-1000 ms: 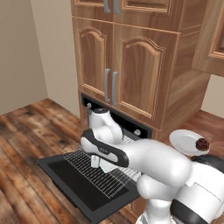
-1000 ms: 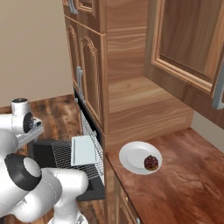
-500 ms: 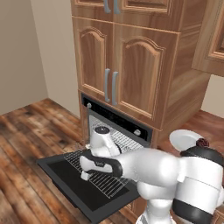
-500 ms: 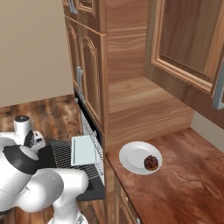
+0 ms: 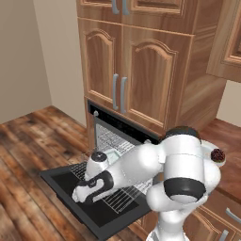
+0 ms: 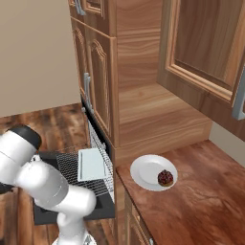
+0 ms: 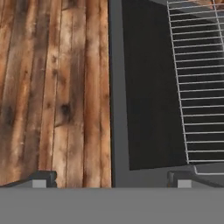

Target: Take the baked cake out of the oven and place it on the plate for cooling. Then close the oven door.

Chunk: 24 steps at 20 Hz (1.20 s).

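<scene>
The baked cake (image 6: 165,178), a small dark brown lump, sits on the white plate (image 6: 147,171) on the counter right of the oven; it also shows at the far right (image 5: 217,154). The black oven (image 5: 114,136) stands with its door (image 5: 59,180) folded down flat. My gripper (image 5: 84,196) hangs low over the door's outer part, pointing down. In the hand view the gripper (image 7: 111,179) is open, its fingertips (image 7: 43,177) wide apart either side of the oven door's grey edge (image 7: 114,109), with nothing between them.
A wire rack (image 7: 199,83) is pulled out over the door, and a pale rectangular tray (image 6: 92,164) lies on it. Wooden floor (image 7: 48,87) lies beyond the door's edge. Arched wooden cabinet doors (image 5: 122,80) rise above the oven. A brown counter (image 6: 191,206) carries the plate.
My arm has swung down and outward, bringing the hand from near the oven mouth to low over the open door's outer edge. The cake and plate have not moved.
</scene>
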{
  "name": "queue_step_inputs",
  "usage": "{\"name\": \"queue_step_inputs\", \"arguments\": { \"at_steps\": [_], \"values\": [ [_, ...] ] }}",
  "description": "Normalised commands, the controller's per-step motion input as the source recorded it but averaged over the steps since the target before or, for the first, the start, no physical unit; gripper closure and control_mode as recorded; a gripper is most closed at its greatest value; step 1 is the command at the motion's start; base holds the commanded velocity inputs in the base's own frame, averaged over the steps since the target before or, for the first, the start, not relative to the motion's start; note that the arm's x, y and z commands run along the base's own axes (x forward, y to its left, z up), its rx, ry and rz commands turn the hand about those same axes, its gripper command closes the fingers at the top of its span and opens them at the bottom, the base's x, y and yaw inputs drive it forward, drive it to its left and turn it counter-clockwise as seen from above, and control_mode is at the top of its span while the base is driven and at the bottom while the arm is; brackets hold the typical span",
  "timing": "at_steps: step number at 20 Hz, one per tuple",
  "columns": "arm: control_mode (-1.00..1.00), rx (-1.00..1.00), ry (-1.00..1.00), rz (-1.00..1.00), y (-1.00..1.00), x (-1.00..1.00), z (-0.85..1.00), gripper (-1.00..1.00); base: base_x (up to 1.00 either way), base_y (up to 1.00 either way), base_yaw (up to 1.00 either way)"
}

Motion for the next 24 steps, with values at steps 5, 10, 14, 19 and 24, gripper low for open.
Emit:
{"name": "queue_step_inputs", "arguments": {
  "at_steps": [5, 10, 14, 19, 24],
  "values": [
    [-1.0, -0.03, 0.18, -0.29, 0.31, 0.54, -0.35, -1.0, 0.0, 0.0, 0.0],
    [-1.0, -0.02, 0.2, -0.23, 0.25, 0.64, -0.2, -1.0, 0.0, 0.0, 0.0],
    [-1.0, -0.04, 0.18, -0.17, 0.29, 0.57, -0.16, -1.0, 0.0, 0.0, 0.0],
    [-1.0, -0.07, 0.11, -0.12, 0.4, 0.3, -0.04, -1.0, 0.0, 0.0, 0.0],
    [-1.0, -0.11, 0.04, -0.1, 0.48, 0.1, 0.0, -1.0, 0.0, 0.0, 0.0]
  ]
}}
